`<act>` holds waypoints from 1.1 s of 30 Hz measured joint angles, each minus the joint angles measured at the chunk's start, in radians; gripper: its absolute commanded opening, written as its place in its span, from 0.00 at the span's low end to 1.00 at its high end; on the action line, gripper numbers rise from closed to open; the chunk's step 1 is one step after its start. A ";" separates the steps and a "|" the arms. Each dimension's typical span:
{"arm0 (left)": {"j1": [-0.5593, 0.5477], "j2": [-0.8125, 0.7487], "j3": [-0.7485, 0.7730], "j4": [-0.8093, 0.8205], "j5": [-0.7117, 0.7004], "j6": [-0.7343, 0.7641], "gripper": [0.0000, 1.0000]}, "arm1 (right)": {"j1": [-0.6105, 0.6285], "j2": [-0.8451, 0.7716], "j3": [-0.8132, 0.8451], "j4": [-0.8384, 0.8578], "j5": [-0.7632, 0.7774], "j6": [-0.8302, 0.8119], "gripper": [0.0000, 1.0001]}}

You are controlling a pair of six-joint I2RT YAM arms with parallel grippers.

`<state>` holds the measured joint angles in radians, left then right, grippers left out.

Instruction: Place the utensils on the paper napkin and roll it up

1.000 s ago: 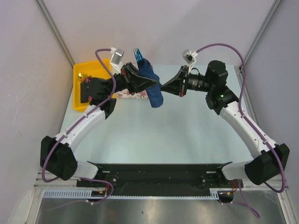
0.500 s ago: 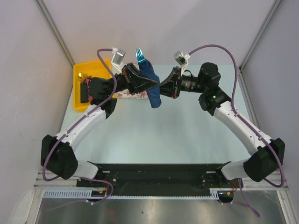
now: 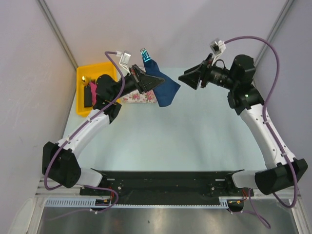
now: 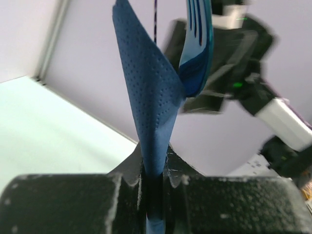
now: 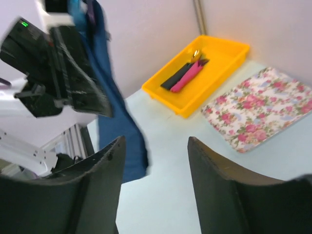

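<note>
Table (image 3: 185, 131) beneath napkin (image 3: 165, 90) in left hand (image 3: 155, 84)

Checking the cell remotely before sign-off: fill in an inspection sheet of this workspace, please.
Surface: pale table, floral mat lying flat at its far side.
Job's things: navy napkin held in the air, blue fork in its fold, tines sticking out; second utensil not seen.
Clutter: yellow tray holding black and pink rolled napkins.
Grippers: left gripper shut on napkin; right gripper open, empty, apart from napkin.
Cables: purple cables arching high above the table.
Surroundings: plain pale walls; nothing else seen.
</note>
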<state>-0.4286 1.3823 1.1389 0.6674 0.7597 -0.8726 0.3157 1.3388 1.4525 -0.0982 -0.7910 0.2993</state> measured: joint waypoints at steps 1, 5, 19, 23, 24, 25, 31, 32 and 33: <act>0.000 0.000 0.000 -0.018 -0.010 0.012 0.00 | -0.004 -0.019 0.010 -0.012 0.014 -0.006 0.62; 0.002 0.000 0.000 -0.080 -0.051 0.050 0.00 | 0.026 -0.099 0.034 -0.029 0.063 -0.027 0.61; 0.002 0.000 0.004 -0.048 -0.066 0.023 0.00 | 0.227 -0.068 -0.030 -0.031 0.149 -0.137 0.73; 0.002 -0.001 0.004 -0.029 -0.057 0.008 0.00 | 0.265 -0.050 -0.052 -0.033 0.175 -0.183 0.73; 0.002 -0.002 0.003 -0.021 -0.053 0.003 0.00 | 0.270 -0.050 -0.052 -0.032 0.175 -0.189 0.73; 0.002 -0.002 0.003 -0.016 -0.050 0.000 0.00 | 0.274 -0.050 -0.052 -0.031 0.176 -0.197 0.73; 0.000 -0.003 -0.002 0.043 -0.030 -0.031 0.00 | 0.282 -0.050 -0.057 -0.026 0.178 -0.225 0.73; -0.001 -0.003 -0.004 0.056 -0.024 -0.037 0.00 | 0.283 -0.050 -0.058 -0.026 0.178 -0.226 0.73; -0.002 -0.003 -0.006 0.066 -0.018 -0.044 0.00 | 0.283 -0.050 -0.060 -0.025 0.177 -0.227 0.73</act>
<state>-0.4301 1.3796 1.1328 0.7334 0.7414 -0.9169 0.5987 1.2884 1.3930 -0.1230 -0.6136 0.0719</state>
